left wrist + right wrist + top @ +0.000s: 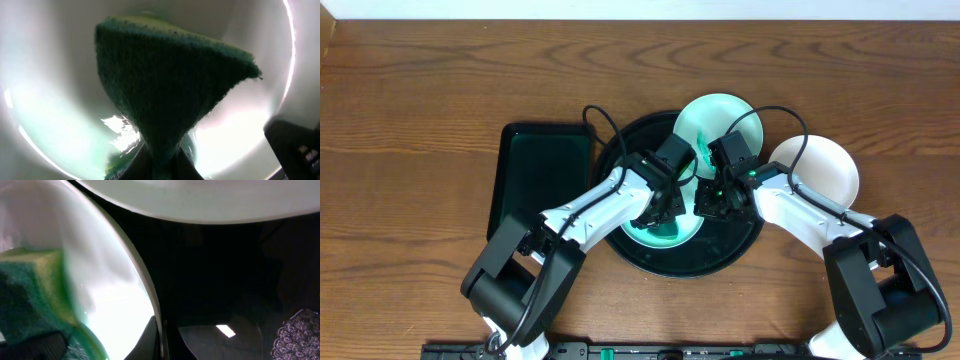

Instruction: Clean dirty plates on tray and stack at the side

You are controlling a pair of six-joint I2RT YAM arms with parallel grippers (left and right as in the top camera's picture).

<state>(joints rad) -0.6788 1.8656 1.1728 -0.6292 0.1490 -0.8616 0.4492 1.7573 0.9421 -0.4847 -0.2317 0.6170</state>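
While tight on sponge (170, 90), left gripper (659, 213) atop plate (653, 239), rim (144, 282) pinched in right gripper (708, 203).

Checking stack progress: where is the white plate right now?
In the overhead view, the white plate sits on the table off the black tray, just beside its right rim and partly under the right arm.

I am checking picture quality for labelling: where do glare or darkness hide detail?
Left wrist: glare washes out the plate around the sponge. Right wrist: the plate is overexposed, the tray nearly black. Overhead: evenly lit and sharp.
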